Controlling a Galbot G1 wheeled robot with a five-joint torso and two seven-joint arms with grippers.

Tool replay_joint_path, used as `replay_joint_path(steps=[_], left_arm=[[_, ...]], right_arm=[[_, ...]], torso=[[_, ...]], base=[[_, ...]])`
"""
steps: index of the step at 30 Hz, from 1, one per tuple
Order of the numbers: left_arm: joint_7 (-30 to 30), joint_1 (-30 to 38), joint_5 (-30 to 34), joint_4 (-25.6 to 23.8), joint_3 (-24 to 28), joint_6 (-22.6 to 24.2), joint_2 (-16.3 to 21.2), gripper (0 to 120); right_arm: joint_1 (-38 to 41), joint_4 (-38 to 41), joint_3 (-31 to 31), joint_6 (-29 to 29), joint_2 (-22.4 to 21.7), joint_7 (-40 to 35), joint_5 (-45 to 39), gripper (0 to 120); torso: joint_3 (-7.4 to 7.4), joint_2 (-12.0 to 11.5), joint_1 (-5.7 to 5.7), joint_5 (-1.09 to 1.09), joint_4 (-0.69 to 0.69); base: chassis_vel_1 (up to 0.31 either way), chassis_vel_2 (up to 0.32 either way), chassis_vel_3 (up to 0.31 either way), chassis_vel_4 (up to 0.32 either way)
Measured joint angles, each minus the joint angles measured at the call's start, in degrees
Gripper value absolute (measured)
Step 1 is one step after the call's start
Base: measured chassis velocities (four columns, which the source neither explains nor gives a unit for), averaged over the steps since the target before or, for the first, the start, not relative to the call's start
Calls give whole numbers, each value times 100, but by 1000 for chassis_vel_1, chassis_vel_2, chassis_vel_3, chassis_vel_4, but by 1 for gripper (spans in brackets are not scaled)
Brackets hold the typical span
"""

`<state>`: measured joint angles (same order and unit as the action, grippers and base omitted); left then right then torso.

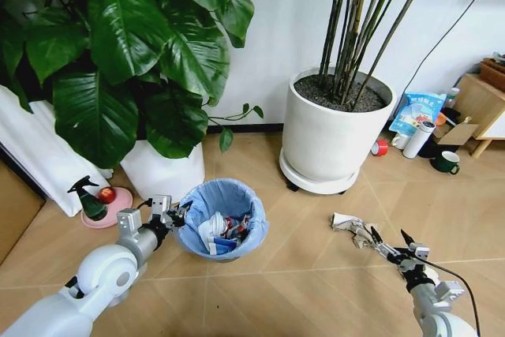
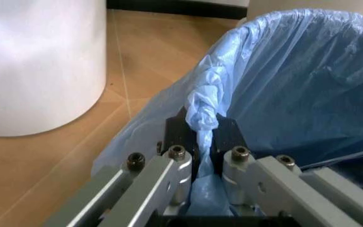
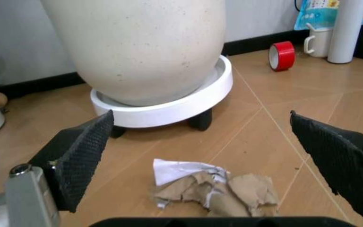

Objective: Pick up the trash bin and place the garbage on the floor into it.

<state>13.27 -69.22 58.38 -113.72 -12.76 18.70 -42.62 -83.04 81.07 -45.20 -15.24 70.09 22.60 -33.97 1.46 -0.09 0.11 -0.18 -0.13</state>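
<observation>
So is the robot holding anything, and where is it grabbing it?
The left end effector pinches the trash bin by its bag-covered rim. The right end effector is open, holding nothing.

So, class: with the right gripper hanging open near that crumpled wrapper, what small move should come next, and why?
Probably move the right gripper forward and down and close on the crumpled grey-brown wrapper. Its jaws stand wide open short of the wrapper, which lies loose on the floor. The left gripper already grips the trash bin by its rim, with litter inside.
</observation>
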Motion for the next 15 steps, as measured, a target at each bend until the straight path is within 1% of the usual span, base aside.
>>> replay_joint_path(steps=[6,15], left_arm=[[-3,28,13,25,12,0,-2,1],[-9,41,17,60,14,-2,-8,1]], right_arm=[[43,-51,42,0,3,5,0,100],[107,-134,133,-40,-30,13,1,100]], torso=[[0,0,0,0,2],[0,0,0,1,0]], base=[[-136,-7,144,12],[-135,-9,134,-4]])
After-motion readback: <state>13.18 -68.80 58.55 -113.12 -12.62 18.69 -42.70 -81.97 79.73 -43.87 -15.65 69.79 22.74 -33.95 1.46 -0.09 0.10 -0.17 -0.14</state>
